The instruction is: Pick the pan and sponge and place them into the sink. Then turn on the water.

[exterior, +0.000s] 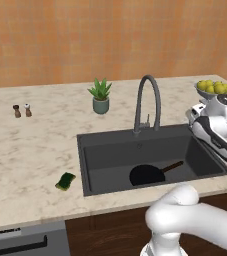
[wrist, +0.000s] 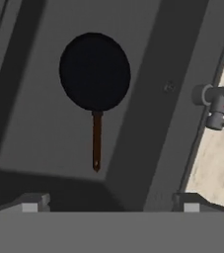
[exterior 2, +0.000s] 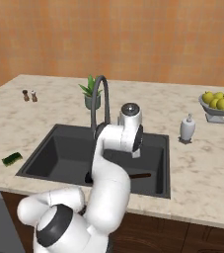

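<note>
The pan [exterior: 147,175] lies flat on the floor of the sink [exterior: 105,145], in the lower centre of the left base view, with its handle pointing toward the right of the frame. The hand view looks straight down on it: the black disc sits in the upper centre of that frame and the brown handle runs down toward the bottom edge. Nothing touches the pan.

The gripper [wrist: 111,201] appears at the bottom of the hand view, one finger tip at lower left and one at lower right. The jaws stand spread wide, with nothing between them, above the basin floor and clear of the pan handle.

The sponge [exterior: 65,181] rests on the countertop [exterior: 30,150] at the lower left of the left base view, just outside the sink's left rim (green top, yellow side). The right base view shows it at the far left of the frame.

The tap [exterior: 147,102] arches over the back rim of the sink; no water is seen flowing. Its base and small lever appear at the right edge of the hand view.

The right base view also shows a white soap dispenser [exterior 2: 187,128] to the right of the sink. In that view the arm covers most of the pan.
</note>
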Tool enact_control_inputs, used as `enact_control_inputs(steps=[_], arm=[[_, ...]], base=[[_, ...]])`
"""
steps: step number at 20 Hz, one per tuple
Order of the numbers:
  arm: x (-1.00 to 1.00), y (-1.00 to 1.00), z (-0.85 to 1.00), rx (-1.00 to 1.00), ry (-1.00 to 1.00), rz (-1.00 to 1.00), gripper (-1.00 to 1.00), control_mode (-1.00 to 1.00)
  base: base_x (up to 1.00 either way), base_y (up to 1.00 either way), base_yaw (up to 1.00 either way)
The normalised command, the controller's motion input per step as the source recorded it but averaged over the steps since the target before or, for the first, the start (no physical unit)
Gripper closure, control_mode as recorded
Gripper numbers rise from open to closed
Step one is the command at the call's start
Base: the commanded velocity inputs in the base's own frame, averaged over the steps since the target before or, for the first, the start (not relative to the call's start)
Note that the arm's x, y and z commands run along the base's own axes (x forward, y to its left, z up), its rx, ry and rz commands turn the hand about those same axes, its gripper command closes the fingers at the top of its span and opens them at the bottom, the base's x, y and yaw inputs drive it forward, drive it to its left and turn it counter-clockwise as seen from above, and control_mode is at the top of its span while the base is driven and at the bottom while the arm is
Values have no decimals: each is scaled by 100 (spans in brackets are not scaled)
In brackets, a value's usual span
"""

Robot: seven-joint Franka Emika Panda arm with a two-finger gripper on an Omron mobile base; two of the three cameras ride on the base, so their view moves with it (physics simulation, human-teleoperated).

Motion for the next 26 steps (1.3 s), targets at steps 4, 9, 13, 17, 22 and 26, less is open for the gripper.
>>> enact_control_inputs(steps=[4,9,13,17,22,26], arm=[[-65,9,85,-5,-18,-3,-100,-100],[-64,32,84,-9,-16,-5,-100,-100],[-53,84,85,-21,-8,0,-100,-100],[-46,100,85,-27,-4,1,-100,-100],[-54,98,85,-25,-2,3,-100,-100],[-47,100,77,-20,-1,6,-100,-100]], base=[[0,0,0],[0,0,0],[0,0,0],[0,0,0],[0,0,0],[0,0,0]])
